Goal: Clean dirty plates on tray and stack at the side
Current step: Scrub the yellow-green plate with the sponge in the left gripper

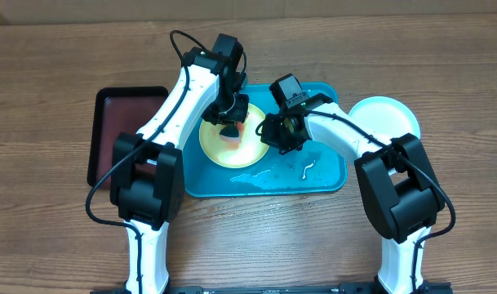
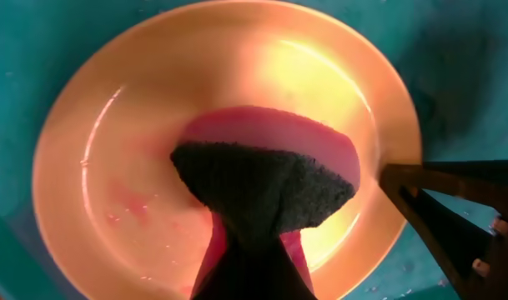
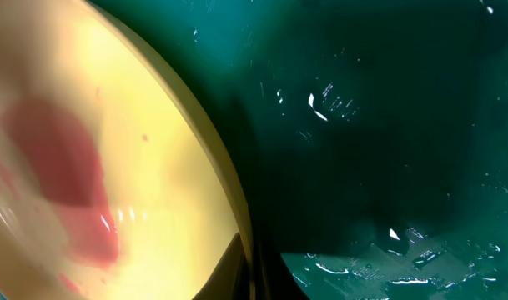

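Observation:
A pale yellow plate (image 1: 219, 145) lies on the turquoise tray (image 1: 326, 175). My left gripper (image 1: 230, 124) is shut on a pink sponge (image 1: 232, 135) with a dark scouring face and holds it above the plate. In the left wrist view the sponge (image 2: 266, 179) hangs over the plate (image 2: 128, 167), with faint red marks beside it. My right gripper (image 1: 272, 137) is shut on the plate's right rim. In the right wrist view its fingers (image 3: 255, 265) pinch the rim of the plate (image 3: 162, 167), with a red smear (image 3: 62, 175) inside. A pale plate lies off the tray at the right.
A black tray with a dark red inside (image 1: 122, 135) lies to the left of the turquoise tray. Water puddles (image 1: 256, 174) and a white streak (image 1: 308, 170) lie on the turquoise tray's front part. The table is brown wood.

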Motion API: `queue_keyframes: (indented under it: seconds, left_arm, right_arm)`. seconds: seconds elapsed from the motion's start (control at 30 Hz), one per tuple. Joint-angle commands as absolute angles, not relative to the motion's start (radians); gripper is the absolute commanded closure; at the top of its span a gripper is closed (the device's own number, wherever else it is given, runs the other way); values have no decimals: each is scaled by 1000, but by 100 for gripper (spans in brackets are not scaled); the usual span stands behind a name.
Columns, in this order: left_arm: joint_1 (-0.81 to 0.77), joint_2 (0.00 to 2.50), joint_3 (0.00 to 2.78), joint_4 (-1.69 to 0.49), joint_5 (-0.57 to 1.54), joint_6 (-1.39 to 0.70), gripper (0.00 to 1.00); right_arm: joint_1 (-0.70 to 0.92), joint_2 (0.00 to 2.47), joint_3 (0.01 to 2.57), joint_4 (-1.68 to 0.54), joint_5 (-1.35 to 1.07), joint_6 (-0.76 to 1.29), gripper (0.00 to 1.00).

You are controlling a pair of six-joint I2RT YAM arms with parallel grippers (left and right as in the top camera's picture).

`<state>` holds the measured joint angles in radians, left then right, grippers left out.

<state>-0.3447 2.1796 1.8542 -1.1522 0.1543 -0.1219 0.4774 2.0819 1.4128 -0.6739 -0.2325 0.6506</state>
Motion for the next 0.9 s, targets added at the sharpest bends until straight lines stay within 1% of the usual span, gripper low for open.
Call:
queue_keyframes:
  seconds: [0.0, 0.17, 0.37, 0.5, 0.7, 0.87]
  left_arm:
    - [-337, 2186, 1816, -1124, 207, -74, 96]
    - [-337, 2186, 1700, -1018, 204, -75, 96]
    - [-337, 2186, 1647, -952, 173, -75, 96]
    - [-337, 2186, 1644, -960, 57, -83, 96]
    - [-332, 2186, 1644, -976, -220, -226, 96]
    - [-330, 2186, 1645, -978, -336, -295, 96]
  right_arm:
    - [477, 2090, 1413, -678, -202, 650, 96]
    - [477, 2090, 1413, -678, -202, 651, 96]
    - [477, 2090, 1413, -678, -202, 651, 96]
    - [477, 2090, 1413, -678, -202, 651, 96]
    - [477, 2090, 1413, -678, -202, 651, 96]
    - [477, 2090, 1413, -678, -202, 651, 96]
